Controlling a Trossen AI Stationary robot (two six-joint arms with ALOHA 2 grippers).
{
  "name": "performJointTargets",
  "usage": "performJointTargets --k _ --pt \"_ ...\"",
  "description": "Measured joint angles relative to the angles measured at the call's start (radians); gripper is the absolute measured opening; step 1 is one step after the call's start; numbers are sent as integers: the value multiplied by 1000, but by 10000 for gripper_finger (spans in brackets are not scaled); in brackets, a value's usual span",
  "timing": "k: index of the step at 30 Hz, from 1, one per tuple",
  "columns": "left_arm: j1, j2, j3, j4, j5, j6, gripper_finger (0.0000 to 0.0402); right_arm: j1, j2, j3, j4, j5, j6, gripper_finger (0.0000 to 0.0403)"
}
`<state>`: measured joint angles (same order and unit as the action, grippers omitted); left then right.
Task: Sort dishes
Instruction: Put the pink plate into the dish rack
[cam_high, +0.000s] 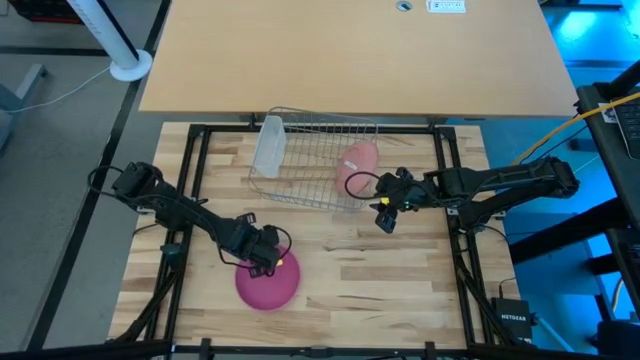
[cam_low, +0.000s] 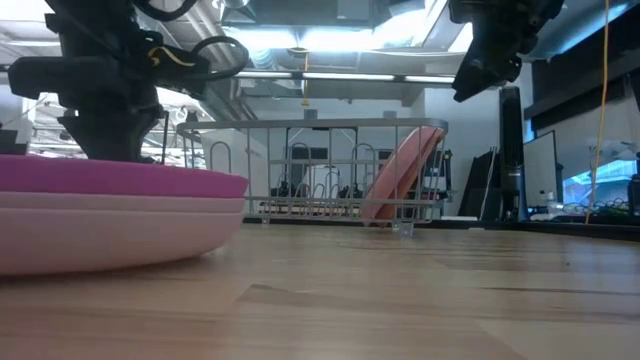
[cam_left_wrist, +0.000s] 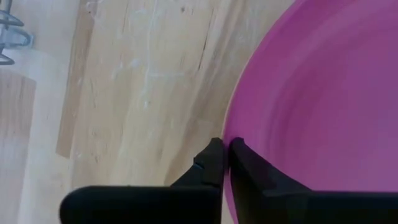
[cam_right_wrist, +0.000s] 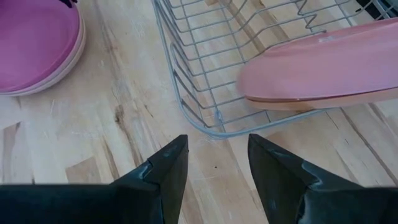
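Magenta plate (cam_high: 268, 285) is sitting on the wooden table (cam_high: 380, 290), stacked on a paler pink plate (cam_low: 120, 235) you can only really make out from the low and right wrist views. Left gripper (cam_left_wrist: 225, 149) is right at the magenta plate's rim with its fingers pinched together on the edge, so it looks clamped onto that plate. Right gripper (cam_right_wrist: 214, 158) is up off the table with its fingers spread apart, holding nothing, hovering just outside the corner of the wire rack (cam_high: 310, 160). Just past that gripper, inside the rack, a peach-pink plate (cam_high: 358, 165) leans tilted against the wires. A whitish rectangular container sits at the rack's other end.
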<state>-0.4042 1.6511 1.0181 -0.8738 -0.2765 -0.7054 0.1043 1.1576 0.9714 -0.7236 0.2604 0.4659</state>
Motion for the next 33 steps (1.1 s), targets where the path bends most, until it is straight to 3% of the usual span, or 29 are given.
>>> performJointTargets --k 6,20,28,33 --pt "-8 -38 25 -15 -43 -57 3 0 0 0 21 17 -1 172" --pt "-15 -89 129 -6 -114 -19 1 0 0 0 96 13 -1 172" --pt "-15 -89 190 -19 -220 73 0 0 0 0 319 -220 0 172" --pt "-15 -90 236 -63 -272 94 0 1 0 0 398 -271 0 172"
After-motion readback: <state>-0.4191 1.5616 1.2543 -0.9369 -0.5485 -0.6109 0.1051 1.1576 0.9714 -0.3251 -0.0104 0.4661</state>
